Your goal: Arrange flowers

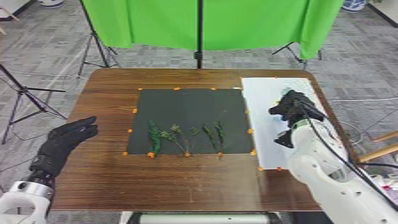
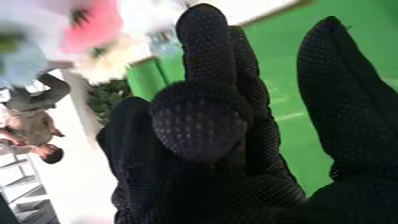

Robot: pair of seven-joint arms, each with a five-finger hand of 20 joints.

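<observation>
Head view showed the left hand [image 1: 62, 143] with loose fingers over the brown table [image 1: 98, 182]. Next, green stems [image 1: 155, 138] lay on the dark mat [image 1: 178, 107]. Then the right hand [image 1: 298, 108], thumb wide from its fingers, was over the white board [image 1: 258, 95]. Right wrist view had a blurry pink flower [image 2: 99, 22].

Head view looks forward-down over the table's [image 1: 195, 192] near edge; right wrist view, close along the right hand [image 1: 296, 107], shares green cloth [image 1: 258, 25].

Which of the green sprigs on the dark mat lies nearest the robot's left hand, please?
The leftmost sprig; the other sprigs lie farther right on the mat.
</observation>
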